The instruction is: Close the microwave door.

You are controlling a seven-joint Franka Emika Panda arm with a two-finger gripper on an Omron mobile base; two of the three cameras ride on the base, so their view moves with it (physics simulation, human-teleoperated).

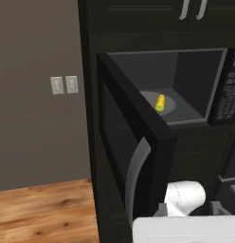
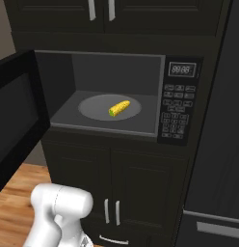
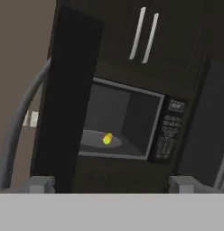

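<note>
The microwave door [image 1: 131, 142] stands wide open at nine o'clock of the microwave [image 2: 116, 91] (corn cob [image 2: 119, 108] on its turntable); the tool [image 3: 111, 185] is spread open, gripping nothing.

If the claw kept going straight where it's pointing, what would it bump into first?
Probably the dark cabinet front just below the open microwave. The claw points between the swung-out microwave door and the keypad; depth is hard to judge here.
</note>
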